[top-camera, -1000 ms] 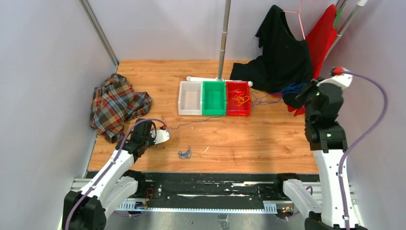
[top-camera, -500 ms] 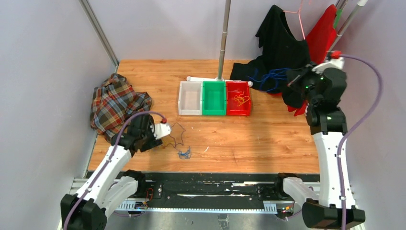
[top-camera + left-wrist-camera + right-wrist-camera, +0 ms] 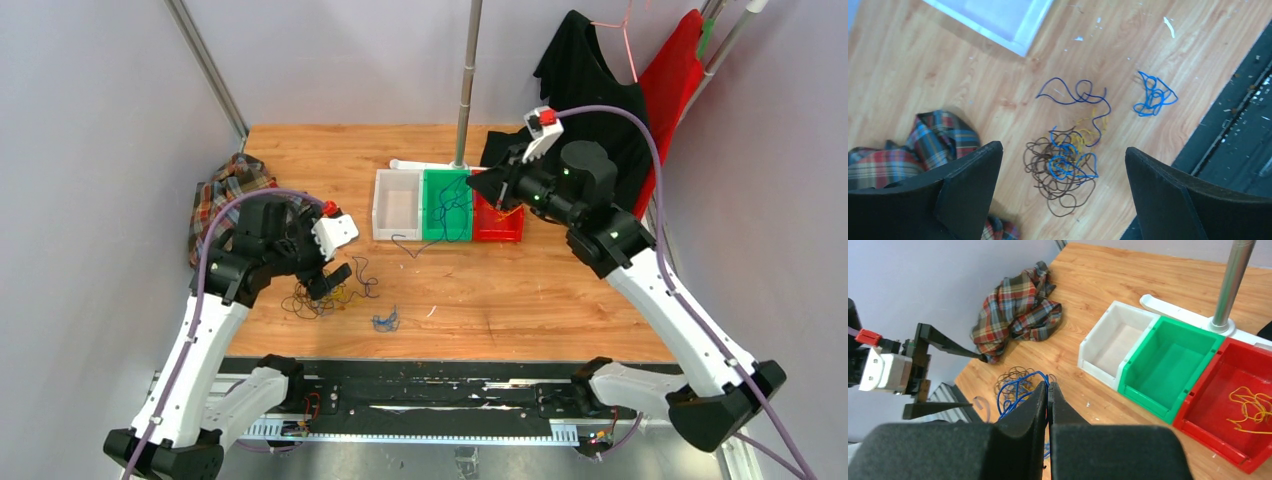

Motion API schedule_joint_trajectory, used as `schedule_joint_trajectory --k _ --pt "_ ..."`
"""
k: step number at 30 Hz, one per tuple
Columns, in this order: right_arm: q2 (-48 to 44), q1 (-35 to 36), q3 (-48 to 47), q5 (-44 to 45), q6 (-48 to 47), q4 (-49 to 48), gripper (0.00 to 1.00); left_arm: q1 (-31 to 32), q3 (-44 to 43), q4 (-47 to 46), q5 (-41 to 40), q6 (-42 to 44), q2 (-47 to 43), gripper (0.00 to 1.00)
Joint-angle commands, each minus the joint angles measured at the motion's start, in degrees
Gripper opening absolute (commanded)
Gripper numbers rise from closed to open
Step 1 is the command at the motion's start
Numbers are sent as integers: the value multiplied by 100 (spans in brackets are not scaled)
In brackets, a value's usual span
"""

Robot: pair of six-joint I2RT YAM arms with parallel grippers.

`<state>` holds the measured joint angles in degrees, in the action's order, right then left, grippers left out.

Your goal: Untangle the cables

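Observation:
A tangle of brown, blue and yellow cables point(image 3: 1063, 167) lies on the wooden table, directly below my left gripper point(image 3: 1063, 148), which is open and holds nothing. A dark blue strand point(image 3: 1073, 95) curls off its far side. A small blue knot point(image 3: 1154, 95) lies apart, near the front edge. My right gripper point(image 3: 1048, 386) is shut on a blue cable point(image 3: 1015, 390), which dangles from the fingertips. In the top view that blue cable point(image 3: 447, 205) hangs over the green bin point(image 3: 447, 232) from the right gripper point(image 3: 485, 185). A yellow cable point(image 3: 1253, 407) lies in the red bin point(image 3: 1213, 435).
A white bin point(image 3: 397, 205) stands left of the green one. A plaid cloth point(image 3: 228, 195) lies at the left edge. Black point(image 3: 585, 110) and red point(image 3: 670, 90) garments hang at the back right. A metal pole point(image 3: 466, 80) rises behind the bins. A black rail point(image 3: 440, 385) runs along the front.
My left gripper opened, lifted and left the tangle lying on the table. My right arm swung left from the black garment to above the bins, carrying the blue cable.

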<state>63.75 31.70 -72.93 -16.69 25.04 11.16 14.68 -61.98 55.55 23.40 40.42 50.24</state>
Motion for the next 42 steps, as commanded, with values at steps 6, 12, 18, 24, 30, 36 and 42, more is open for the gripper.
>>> schedule_joint_trajectory --k 6,12,18,24,30,36,42 --pt "1010 281 -630 1660 -1809 303 1 -17 531 8 -133 -272 322 92" --pt "2032 280 -1081 2560 -2835 190 1 -17 731 -175 -404 -430 422 90" --pt "2828 291 -1396 3249 -3537 -120 1 -17 991 -208 -773 -205 365 93" --pt "3566 321 -1762 3114 -3616 -193 1 -26 1074 -232 -904 -146 394 96" --pt "4350 395 -2392 3173 -3478 61 9 -103 1203 -506 -1235 -240 427 99" --pt "4376 394 -2595 3121 -3281 147 42 -650 1342 -739 -1388 -127 758 99" --pt "3866 414 -2345 2618 -2925 147 48 -876 1664 -974 -1512 130 869 95"
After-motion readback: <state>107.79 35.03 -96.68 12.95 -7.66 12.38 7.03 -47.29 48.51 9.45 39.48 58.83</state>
